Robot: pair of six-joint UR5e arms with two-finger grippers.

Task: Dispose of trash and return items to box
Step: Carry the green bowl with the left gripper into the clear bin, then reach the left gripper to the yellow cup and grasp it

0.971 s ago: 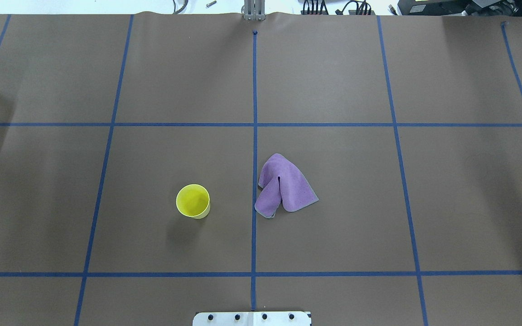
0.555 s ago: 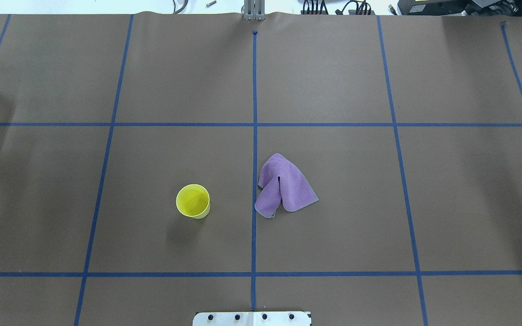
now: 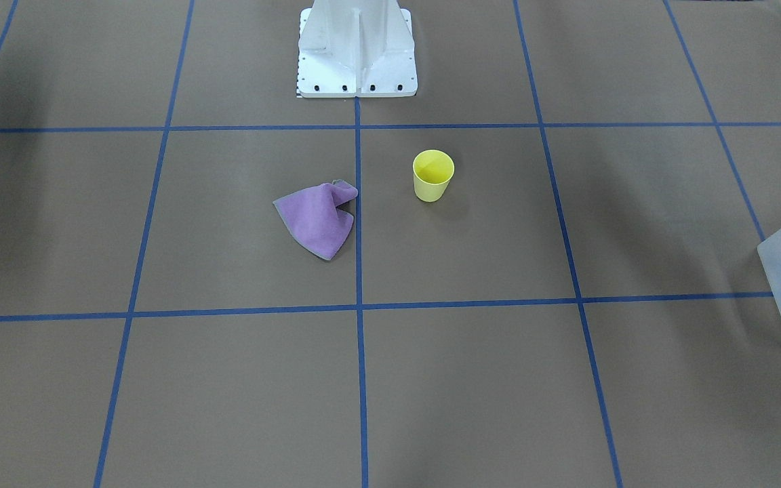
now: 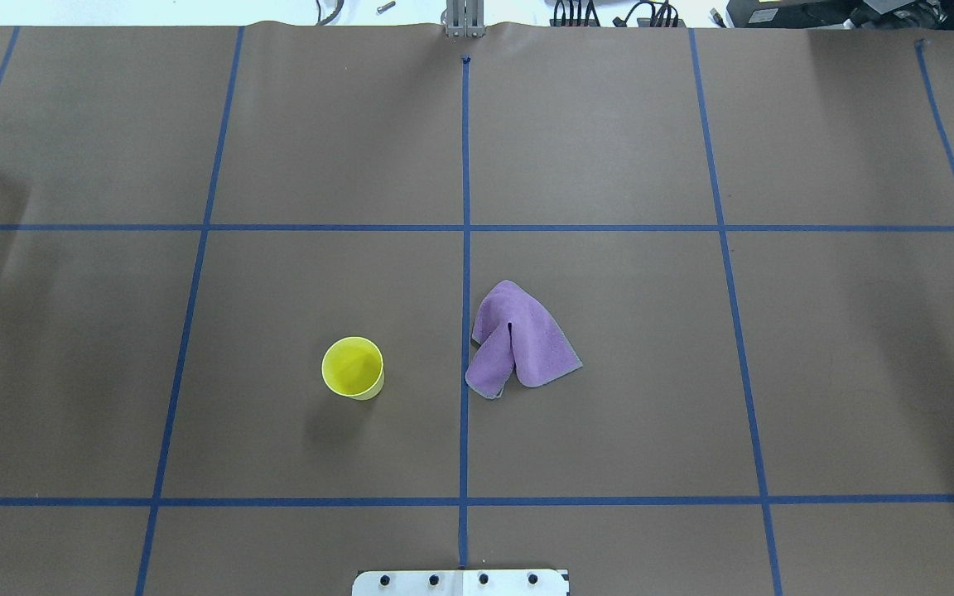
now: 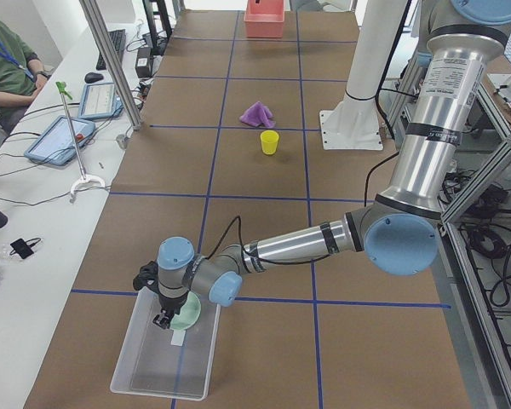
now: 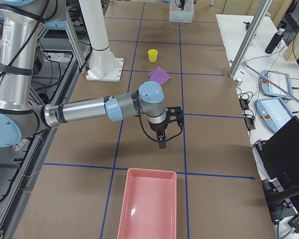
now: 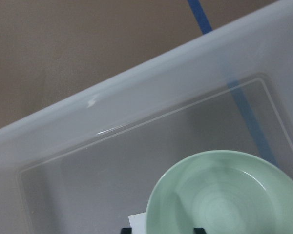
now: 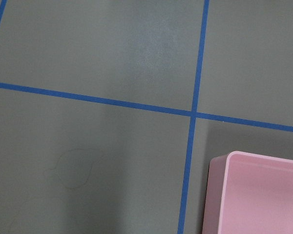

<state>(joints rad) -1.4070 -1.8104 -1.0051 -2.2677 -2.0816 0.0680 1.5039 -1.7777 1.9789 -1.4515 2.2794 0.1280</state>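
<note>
left end effector [image 5: 162, 321] spread above bowl [image 7: 224, 195] in box [image 7: 136, 97]; right end effector [image 6: 161, 144] above bare table, cannot tell if spread or closed.

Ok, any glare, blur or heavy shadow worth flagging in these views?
Left wrist view: slightly soft, a small white glint on the bin wall. Right wrist view: pale sheen on the table. Overhead view: sharp, only soft shadows beside the yellow cup and at the left and right edges.
</note>
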